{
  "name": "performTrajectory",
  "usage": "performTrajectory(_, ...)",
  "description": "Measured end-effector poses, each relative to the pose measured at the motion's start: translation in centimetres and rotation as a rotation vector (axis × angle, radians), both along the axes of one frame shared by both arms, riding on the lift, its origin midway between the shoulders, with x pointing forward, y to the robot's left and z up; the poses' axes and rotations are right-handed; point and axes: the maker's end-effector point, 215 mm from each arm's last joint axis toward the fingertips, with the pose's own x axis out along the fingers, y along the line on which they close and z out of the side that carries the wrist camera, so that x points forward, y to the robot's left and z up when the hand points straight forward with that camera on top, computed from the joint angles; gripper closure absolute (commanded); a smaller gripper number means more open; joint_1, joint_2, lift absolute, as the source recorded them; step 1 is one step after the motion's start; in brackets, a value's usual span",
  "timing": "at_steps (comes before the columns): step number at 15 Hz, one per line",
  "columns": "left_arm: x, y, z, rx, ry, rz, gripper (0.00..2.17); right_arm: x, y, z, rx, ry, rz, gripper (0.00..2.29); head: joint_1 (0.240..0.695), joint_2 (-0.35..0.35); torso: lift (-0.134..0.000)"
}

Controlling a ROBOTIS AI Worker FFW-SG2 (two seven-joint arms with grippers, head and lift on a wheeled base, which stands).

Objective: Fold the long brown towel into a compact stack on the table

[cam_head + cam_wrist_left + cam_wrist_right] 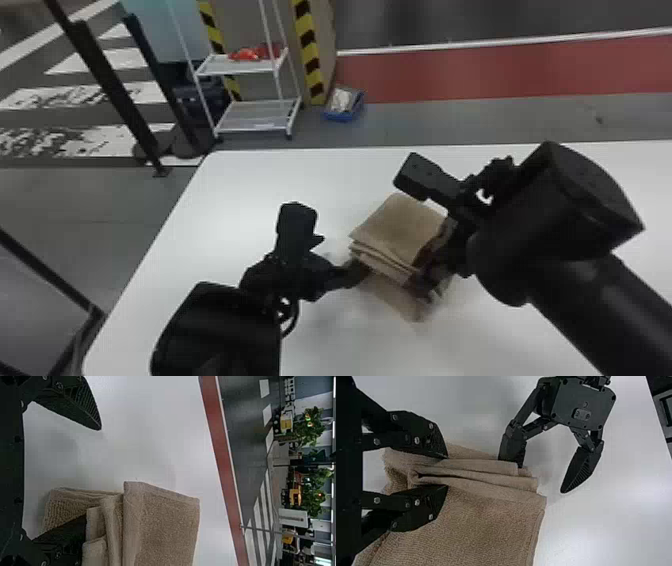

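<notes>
The towel [400, 225] lies folded into a layered stack on the table [240, 200], between the two arms. The folded layers are being released by the right end effector [426, 272] — a finger is set on each side of them. The left end effector [341, 256] is spread wide and released, with one finger against the stack's layered edge — the other is held clear of the cloth.

The black right gripper [429, 267] has brown towel [400, 225] between its fingers; white table [225, 200] beneath it; a red floor band [500, 75] and black-and-yellow striped post [308, 50] beyond.
</notes>
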Motion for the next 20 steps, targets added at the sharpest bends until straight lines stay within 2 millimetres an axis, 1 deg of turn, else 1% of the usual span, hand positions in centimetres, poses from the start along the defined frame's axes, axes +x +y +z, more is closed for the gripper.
performTrajectory(6, 0.0, 0.1, 0.0, 0.001, 0.0, 0.003, 0.14, 0.2, -0.2, 0.4, 0.029, 0.01, -0.016, 0.12, 0.695, 0.208, -0.124)
performTrajectory(12, 0.0, 0.1, 0.0, 0.001, 0.0, 0.003, 0.14, -0.6, 1.2, 0.6, 0.071, 0.042, -0.009, 0.13, 0.695, 0.225, -0.124)
performTrajectory(14, 0.0, 0.3, 0.0, 0.0, 0.0, 0.005, 0.14, -0.6, 1.2, 0.9, 0.09, 0.049, -0.022, 0.13, 0.695, 0.228, -0.124)
performTrajectory(17, 0.1, 0.6, 0.1, 0.0, -0.001, 0.01, 0.14, 0.9, 0.0, 3.2, 0.203, 0.066, -0.091, 0.14, 0.695, 0.218, -0.124)
performTrajectory(19, 0.1, 0.7, 0.1, 0.001, -0.003, 0.011, 0.14, 2.3, -1.4, 4.8, 0.282, 0.076, -0.147, 0.14, 0.695, 0.204, -0.124)
performTrajectory(20, 0.1, 0.7, 0.1, 0.001, -0.003, 0.011, 0.14, 2.8, -2.0, 5.2, 0.302, 0.075, -0.166, 0.15, 0.695, 0.19, -0.124)
